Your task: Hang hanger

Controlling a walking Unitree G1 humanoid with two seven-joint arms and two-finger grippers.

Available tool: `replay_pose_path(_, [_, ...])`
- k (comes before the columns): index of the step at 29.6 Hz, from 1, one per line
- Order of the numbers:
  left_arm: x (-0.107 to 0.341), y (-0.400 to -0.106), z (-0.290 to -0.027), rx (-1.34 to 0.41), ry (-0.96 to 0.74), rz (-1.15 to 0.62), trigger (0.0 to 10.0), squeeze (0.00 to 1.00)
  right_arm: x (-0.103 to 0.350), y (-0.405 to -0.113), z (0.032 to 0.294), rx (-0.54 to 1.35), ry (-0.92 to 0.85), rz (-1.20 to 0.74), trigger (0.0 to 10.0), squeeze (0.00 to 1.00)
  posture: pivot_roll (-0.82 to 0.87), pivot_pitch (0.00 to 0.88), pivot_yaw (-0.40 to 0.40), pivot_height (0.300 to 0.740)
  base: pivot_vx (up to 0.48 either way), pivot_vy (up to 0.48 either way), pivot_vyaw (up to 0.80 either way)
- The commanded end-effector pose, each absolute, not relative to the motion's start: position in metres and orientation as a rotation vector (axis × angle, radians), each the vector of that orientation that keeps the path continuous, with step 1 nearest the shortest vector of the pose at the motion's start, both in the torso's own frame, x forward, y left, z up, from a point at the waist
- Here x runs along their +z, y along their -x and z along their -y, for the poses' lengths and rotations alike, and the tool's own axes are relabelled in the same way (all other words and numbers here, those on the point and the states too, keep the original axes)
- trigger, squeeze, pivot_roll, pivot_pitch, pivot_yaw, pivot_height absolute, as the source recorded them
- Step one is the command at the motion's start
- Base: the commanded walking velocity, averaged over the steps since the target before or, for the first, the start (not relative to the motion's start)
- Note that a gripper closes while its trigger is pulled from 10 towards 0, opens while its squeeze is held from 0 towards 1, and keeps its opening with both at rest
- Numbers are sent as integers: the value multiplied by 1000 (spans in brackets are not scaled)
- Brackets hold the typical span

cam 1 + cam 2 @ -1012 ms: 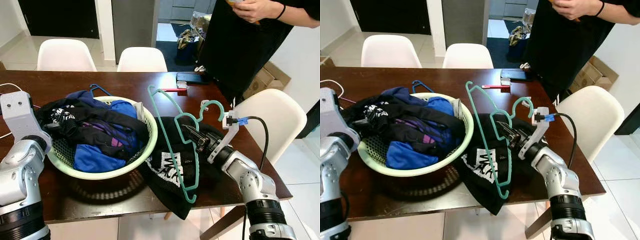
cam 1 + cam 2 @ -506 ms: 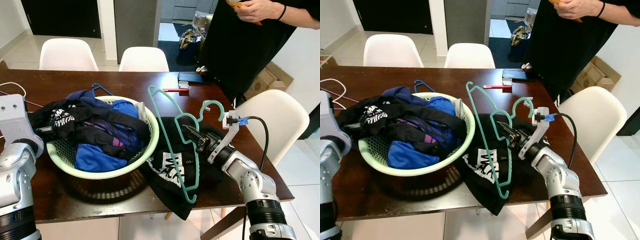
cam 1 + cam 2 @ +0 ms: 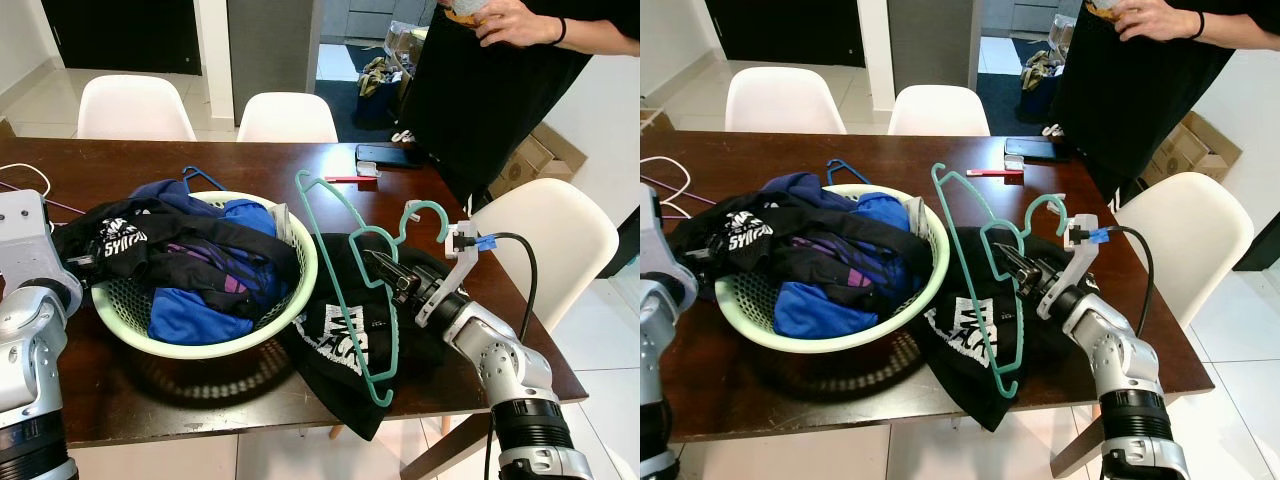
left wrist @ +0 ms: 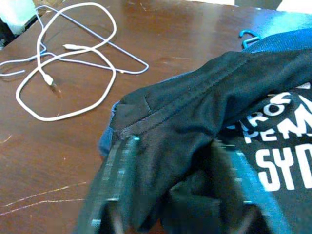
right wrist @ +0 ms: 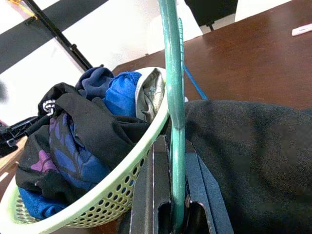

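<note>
Hanger (image 3: 352, 270), teal, stands tilted over the black shirt (image 3: 345, 330) near the tabletop's (image 3: 250, 165) right front edge, clenched in the right gripper (image 3: 378, 264) as before, while the left gripper (image 4: 170, 195), grasping a black garment (image 3: 110, 240) at the basket's (image 3: 200, 345) left rim, has drawn further left.

- The left arm (image 3: 30, 330) has drawn back toward the lower left of the frame.
- The black printed garment (image 3: 115, 240) on the basket's left side now stretches further left.
</note>
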State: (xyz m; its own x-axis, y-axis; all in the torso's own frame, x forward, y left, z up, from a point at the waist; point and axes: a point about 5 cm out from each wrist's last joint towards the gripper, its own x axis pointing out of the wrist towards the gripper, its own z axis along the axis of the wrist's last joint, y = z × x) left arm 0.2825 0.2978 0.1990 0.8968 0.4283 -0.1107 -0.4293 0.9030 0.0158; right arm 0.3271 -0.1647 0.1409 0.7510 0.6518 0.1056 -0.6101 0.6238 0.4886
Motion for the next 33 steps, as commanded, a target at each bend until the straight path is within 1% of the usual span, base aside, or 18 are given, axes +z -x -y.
replay_pose_path(1, [201, -283, -303, 457, 3, -109, 0, 0, 145, -327, 166, 721, -520, -76, 10000, 0, 53, 82, -77, 740, 0, 0, 0])
replay_pose_path(11, [207, -285, -307, 464, 0, -91, 0, 0, 145, -328, 166, 717, -524, -73, 10000, 0, 51, 80, -71, 740, 0, 0, 0])
replay_pose_path(12, [214, -286, -307, 456, -2, -55, 0, 0, 145, -328, 166, 717, -525, -73, 10000, 0, 51, 79, -71, 740, 0, 0, 0])
replay_pose_path(15, [219, -286, -308, 451, -4, -30, 0, 0, 145, -328, 166, 717, -526, -73, 10000, 0, 51, 79, -71, 740, 0, 0, 0])
replay_pose_path(16, [234, -287, -307, 421, -19, 43, 0, 0, 144, -328, 166, 717, -527, -74, 10000, 0, 58, 69, -71, 740, 0, 0, 0])
replay_pose_path(19, [245, -287, -306, 399, -31, 93, 0, 0, 143, -328, 166, 716, -528, -74, 10000, 0, 58, 69, -71, 740, 0, 0, 0])
replay_pose_path(20, [282, -286, -309, 362, -50, 223, 0, 0, 143, -328, 166, 716, -530, -75, 10000, 0, 67, 60, -72, 740, 0, 0, 0])
replay_pose_path(21, [308, -282, -310, 337, -64, 314, 0, 0, 142, -328, 166, 717, -532, -76, 10000, 0, 67, 60, -72, 740, 0, 0, 0])
replay_pose_path(23, [308, -282, -310, 337, -64, 314, 0, 0, 142, -328, 166, 717, -532, -76, 10000, 0, 67, 60, -72, 740, 0, 0, 0])
replay_pose_path(25, [393, -266, -308, 260, -194, 563, 0, 0, 141, -329, 165, 719, -540, -78, 10000, 0, 90, 44, -68, 740, 0, 0, 0])
replay_pose_path(27, [393, -266, -308, 260, -194, 563, 0, 0, 141, -329, 165, 719, -540, -78, 10000, 0, 90, 44, -68, 740, 0, 0, 0])
replay_pose_path(28, [421, -259, -304, 223, -253, 638, 745, 0, 140, -329, 164, 721, -544, -78, 10000, 0, 90, 44, -68, 740, 0, 0, 0])
replay_pose_path(29, [421, -259, -304, 223, -253, 638, 745, 0, 140, -329, 164, 721, -544, -78, 10000, 0, 90, 44, -68, 740, 0, 0, 0])
replay_pose_path(30, [449, -251, -295, 175, -344, 696, 3569, 0, 140, -329, 163, 721, -551, -76, 10000, 0, 103, 33, -57, 740, 0, 0, 0])
replay_pose_path(31, [466, -248, -288, 140, -404, 723, 5490, 0, 140, -329, 163, 721, -557, -72, 10000, 0, 105, 28, -52, 740, 0, 0, 0])
replay_pose_path(33, [466, -248, -288, 140, -404, 723, 5490, 0, 140, -329, 163, 721, -557, -72, 10000, 0, 105, 28, -52, 740, 0, 0, 0])
